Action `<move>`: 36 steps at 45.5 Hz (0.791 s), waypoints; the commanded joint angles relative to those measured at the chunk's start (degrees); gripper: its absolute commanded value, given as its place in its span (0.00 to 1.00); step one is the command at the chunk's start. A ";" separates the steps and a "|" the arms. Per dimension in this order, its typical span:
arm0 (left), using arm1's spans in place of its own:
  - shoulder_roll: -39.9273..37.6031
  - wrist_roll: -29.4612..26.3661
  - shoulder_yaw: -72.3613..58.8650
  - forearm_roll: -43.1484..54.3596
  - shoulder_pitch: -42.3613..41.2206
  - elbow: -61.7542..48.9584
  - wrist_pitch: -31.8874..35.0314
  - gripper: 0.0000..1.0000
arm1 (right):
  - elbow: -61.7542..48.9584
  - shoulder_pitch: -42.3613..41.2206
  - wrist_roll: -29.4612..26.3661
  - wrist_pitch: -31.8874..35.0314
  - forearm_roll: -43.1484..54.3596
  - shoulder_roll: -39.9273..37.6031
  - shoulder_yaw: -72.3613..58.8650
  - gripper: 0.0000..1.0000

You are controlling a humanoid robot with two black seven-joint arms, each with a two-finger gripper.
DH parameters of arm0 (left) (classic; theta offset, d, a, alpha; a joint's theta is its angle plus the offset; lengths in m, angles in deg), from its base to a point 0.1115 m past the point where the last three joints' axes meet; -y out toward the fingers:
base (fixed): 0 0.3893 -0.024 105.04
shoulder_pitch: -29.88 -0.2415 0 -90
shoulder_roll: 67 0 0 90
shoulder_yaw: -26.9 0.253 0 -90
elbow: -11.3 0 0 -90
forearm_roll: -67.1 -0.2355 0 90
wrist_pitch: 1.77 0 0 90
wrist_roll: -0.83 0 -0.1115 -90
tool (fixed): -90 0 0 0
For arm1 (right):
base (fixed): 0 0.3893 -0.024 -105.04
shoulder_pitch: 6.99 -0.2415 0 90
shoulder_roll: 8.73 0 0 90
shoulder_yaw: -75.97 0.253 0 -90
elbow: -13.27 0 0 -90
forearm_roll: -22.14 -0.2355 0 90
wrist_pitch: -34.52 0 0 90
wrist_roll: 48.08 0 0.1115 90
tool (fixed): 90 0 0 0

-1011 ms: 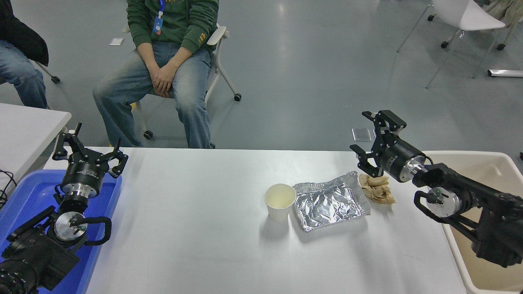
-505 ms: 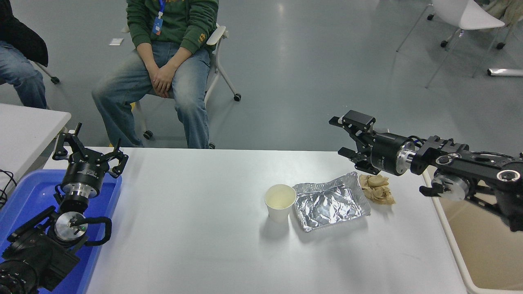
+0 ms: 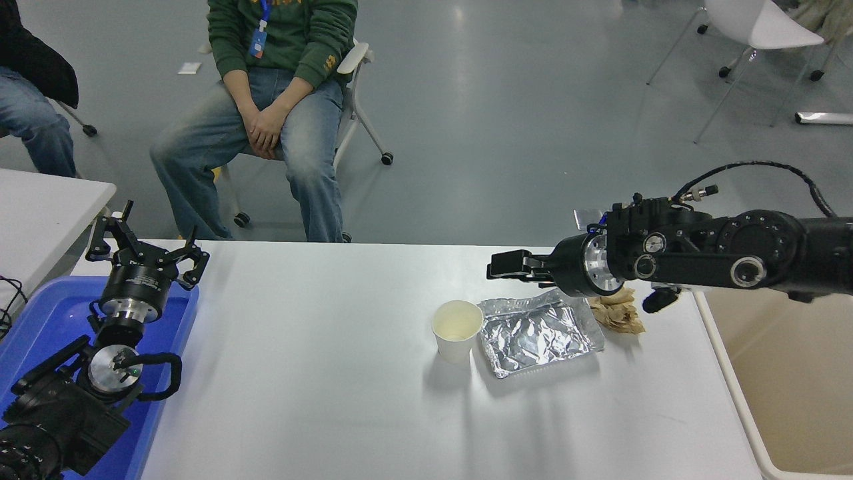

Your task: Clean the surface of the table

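A: Scene? Start with the surface.
B: White table surface [image 3: 320, 373] spans most of the view, grey floor behind it. A person in a green top [image 3: 280, 40] sits on a chair at the far side, hands clasped.
A: What's on it?
B: Paper cup [image 3: 457, 329], upright, touching the left edge of a crumpled foil packet [image 3: 541, 331]. Brown crumpled paper [image 3: 618, 313] sits just beside the packet's right end.
A: Right arm?
B: Comes in level from the right edge. Right gripper [image 3: 501, 267] points left, just above the foil packet's far edge; the cup is below and a bit left of the fingertips. Fingers are seen edge-on (can't tell whether they're spread or closed). Nothing visibly held.
A: Left?
B: Left gripper [image 3: 143, 250] is parked lower left, fingers spread wide and empty, over the far end of a blue tray [image 3: 40, 313].
A: Anything else?
B: Beige bin [image 3: 786, 373] off the table's right end, under the right arm.
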 commanded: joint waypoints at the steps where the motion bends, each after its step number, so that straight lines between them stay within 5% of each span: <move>1: 0.00 0.00 0.00 -0.08 0.00 0.00 0.01 1.00 | 0.10 -4.89 -5.76 0.54 1.29 8.96 -5.45 0.99; 36: 0.00 0.00 0.00 -0.08 0.00 0.00 -0.08 1.00 | -13.00 7.24 -5.76 -2.18 0.41 18.63 -1.68 0.98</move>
